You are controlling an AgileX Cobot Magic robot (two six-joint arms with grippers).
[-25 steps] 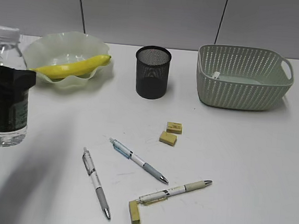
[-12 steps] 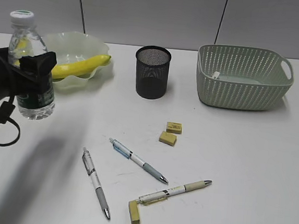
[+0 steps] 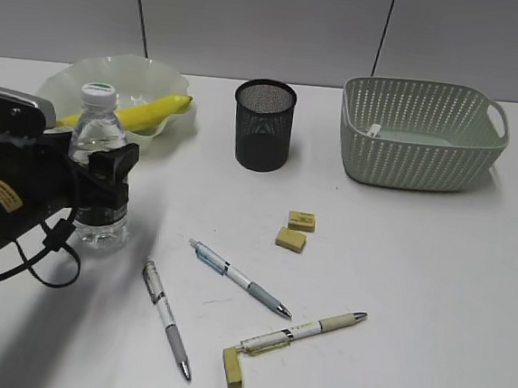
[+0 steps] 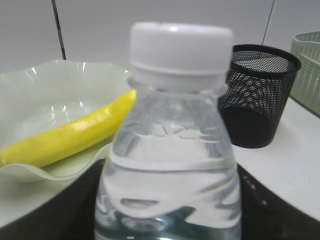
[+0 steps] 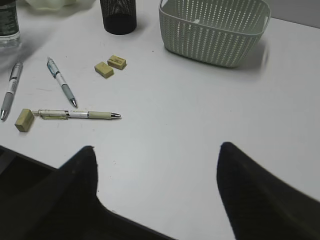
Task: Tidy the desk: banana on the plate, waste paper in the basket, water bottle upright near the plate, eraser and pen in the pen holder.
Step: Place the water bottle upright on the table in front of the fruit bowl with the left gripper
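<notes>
Left gripper (image 3: 105,185) pinches the bottle (image 3: 99,175) around its label in the exterior view; the bottle stands upright on the desk (image 3: 414,289), just at 6 o'clock of the plate (image 3: 78,83). The banana (image 3: 139,113) lies in the plate. At 3 o'clock of the plate stands the pen holder (image 3: 263,124), and further at 3 o'clock the basket (image 3: 421,134) with a scrap of paper (image 3: 373,130) inside. Two erasers (image 3: 297,231) lie near the middle; three pens (image 3: 238,278) and a third eraser (image 3: 233,369) lie toward 6 o'clock.

Left wrist view: the bottle (image 4: 170,150) fills the middle, white cap up, dark jaws at both sides of its lower part. The banana (image 4: 65,137) rests in the plate (image 4: 30,90) at 9 o'clock, the pen holder (image 4: 257,95) at 3 o'clock, the basket (image 4: 307,70) at the right edge.

Right wrist view: the right gripper (image 5: 157,170) is spread wide above bare desk (image 5: 200,115), holding nothing. Pens (image 5: 60,87) and erasers (image 5: 110,66) lie at 10 o'clock, the basket (image 5: 215,30) at 12 o'clock, the pen holder (image 5: 118,15) at 11 o'clock
</notes>
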